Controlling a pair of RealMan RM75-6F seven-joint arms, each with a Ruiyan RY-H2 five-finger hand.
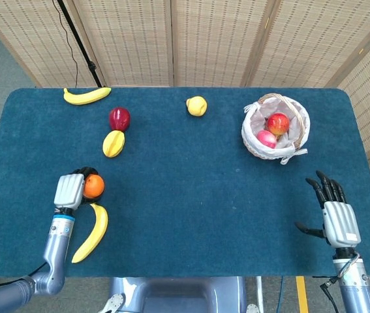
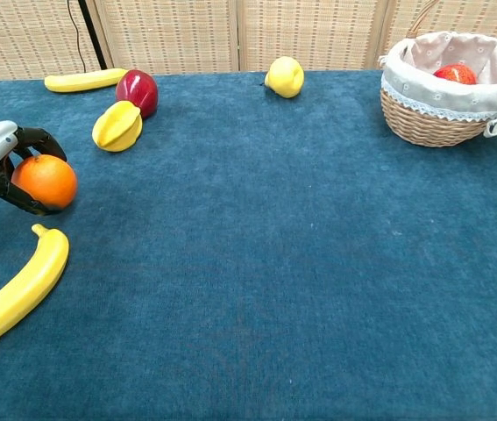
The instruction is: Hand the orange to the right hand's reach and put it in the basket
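Hand on the left point(image 1: 69, 191), wrapped round the orange point(image 1: 94, 186), dark fingers point(image 2: 29, 140) curled over and under it in the chest view. Orange held near the left edge of the blue surface point(image 1: 185, 195), low over the cloth; contact with the cloth impossible to tell. Just below it, a long banana point(image 1: 91, 233), lying apart from the fruit and running toward the near edge. Farther back on the same side, a yellow starfruit point(image 1: 113, 143) touching a dark red apple point(image 1: 119, 119) behind it. Beyond those, near the far left edge, a second banana point(image 1: 87, 96). Near the far edge at the middle, a yellow pear point(image 1: 196, 105), alone.

Hand on the right point(image 1: 333, 212), at the near right corner, released, holding nothing, fingers stretched forward and apart, thumb out to the side. Seen only from the head camera.

Wicker basket point(image 1: 252, 137) with a white cloth lining, at the far right, well apart from the orange across the surface. Inside it, a red and yellow apple point(image 1: 277, 123) and a pink fruit point(image 1: 266, 139) beside it. Basket handle arched over the top.
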